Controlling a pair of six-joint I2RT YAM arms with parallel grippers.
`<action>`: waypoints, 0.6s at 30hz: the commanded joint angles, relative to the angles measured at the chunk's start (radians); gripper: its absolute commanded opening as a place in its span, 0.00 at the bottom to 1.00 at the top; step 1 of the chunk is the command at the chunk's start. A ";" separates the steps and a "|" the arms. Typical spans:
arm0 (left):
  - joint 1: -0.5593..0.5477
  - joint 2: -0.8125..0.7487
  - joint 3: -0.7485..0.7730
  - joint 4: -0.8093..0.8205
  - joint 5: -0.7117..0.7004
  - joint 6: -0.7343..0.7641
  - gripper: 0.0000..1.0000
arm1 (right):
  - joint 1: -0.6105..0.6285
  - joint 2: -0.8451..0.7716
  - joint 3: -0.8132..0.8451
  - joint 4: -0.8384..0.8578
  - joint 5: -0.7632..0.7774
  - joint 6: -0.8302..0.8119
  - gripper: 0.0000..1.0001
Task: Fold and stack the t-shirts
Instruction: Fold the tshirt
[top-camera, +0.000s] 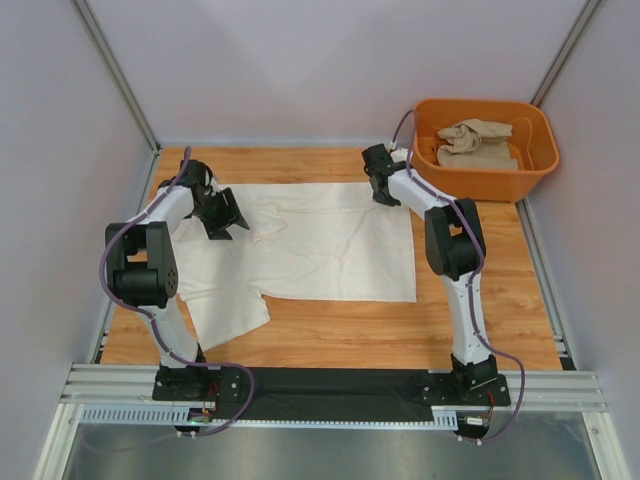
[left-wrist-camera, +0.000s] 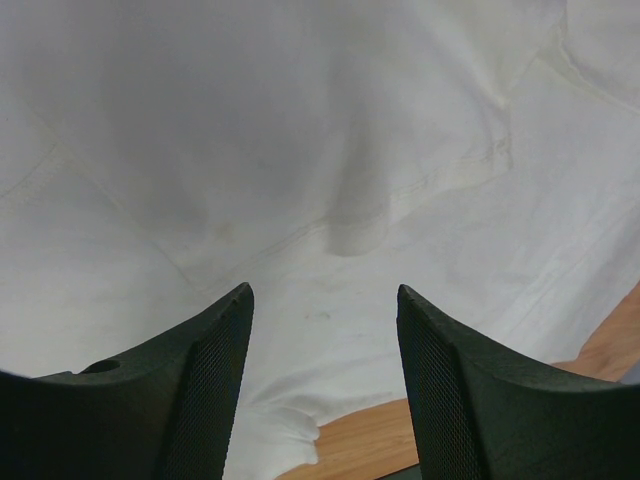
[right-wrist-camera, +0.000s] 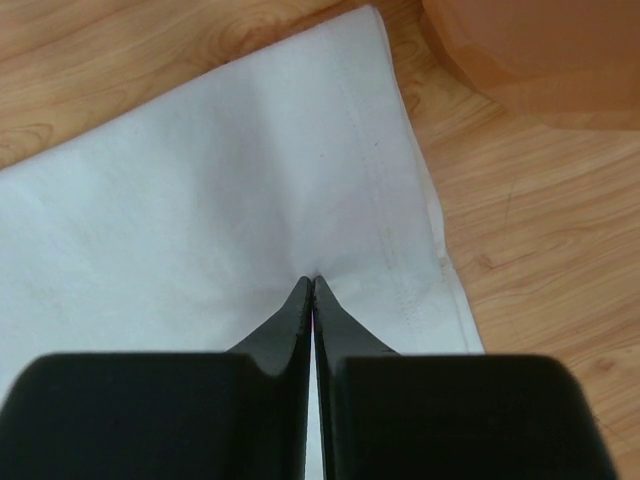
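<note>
The cream-white t-shirt (top-camera: 330, 245) lies spread flat on the wooden table, with one sleeve (top-camera: 225, 310) hanging toward the near left. My left gripper (top-camera: 222, 215) hovers open over the shirt's far left part; in its wrist view (left-wrist-camera: 325, 295) a raised fold of white cloth (left-wrist-camera: 355, 225) lies ahead of the fingers, untouched. My right gripper (top-camera: 383, 190) is at the shirt's far right corner. In the right wrist view (right-wrist-camera: 313, 280) its jaws are shut, pinching the white fabric (right-wrist-camera: 200, 200) just inside the stitched hem, and creases radiate from the tips. The sandy beige t-shirt (top-camera: 475, 143) sits crumpled in the tub.
The orange plastic tub (top-camera: 480, 185) stands at the far right corner, its wall (right-wrist-camera: 540, 50) close to the right gripper. Bare wood (top-camera: 480, 300) shows to the right of the shirt and along the near edge. Enclosure walls surround the table.
</note>
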 joint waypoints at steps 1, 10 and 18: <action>0.004 0.001 0.016 -0.001 0.017 0.026 0.67 | 0.011 -0.092 0.025 -0.054 0.036 -0.032 0.00; 0.003 0.007 0.016 0.004 0.030 0.029 0.67 | 0.012 -0.119 0.024 -0.128 0.010 -0.058 0.00; 0.006 0.016 0.027 -0.018 0.035 0.047 0.67 | 0.012 -0.108 -0.024 -0.164 -0.022 -0.019 0.00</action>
